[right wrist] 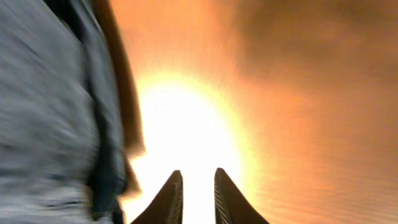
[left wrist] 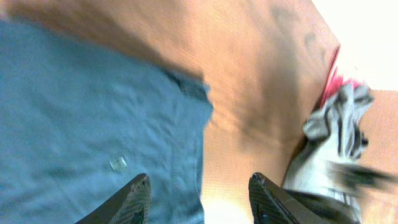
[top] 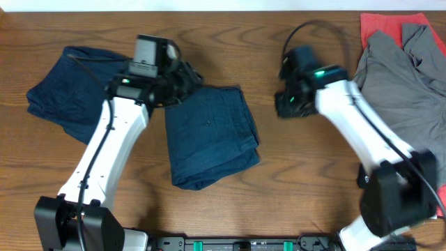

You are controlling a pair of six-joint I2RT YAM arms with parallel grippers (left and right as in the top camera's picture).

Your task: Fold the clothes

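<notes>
- A wooden table (top: 306, 167) is seen from above, with both arms reaching in over it from the near edge.
- A grey T-shirt (top: 397, 84) is spread loosely at the far right corner, well apart from the blue clothes.
- The navy shorts (top: 209, 132) are laid folded near the middle of the table, just left of centre.
- A second navy garment (top: 59, 94) is bunched at the far left, beside the shorts and partly hidden by the left arm.
- A red cloth (top: 383, 24) is tucked under the top edge of the T-shirt.
- The left claw (left wrist: 199, 177) is held over the shorts' edge, its fingers spread wide with nothing between them.
- The right claw (right wrist: 198, 172) is held over bare wood, its fingers drawn almost together with only a thin gap and nothing gripped; the view is blurred.
- A small button (left wrist: 117, 163) is seen on the shorts.
</notes>
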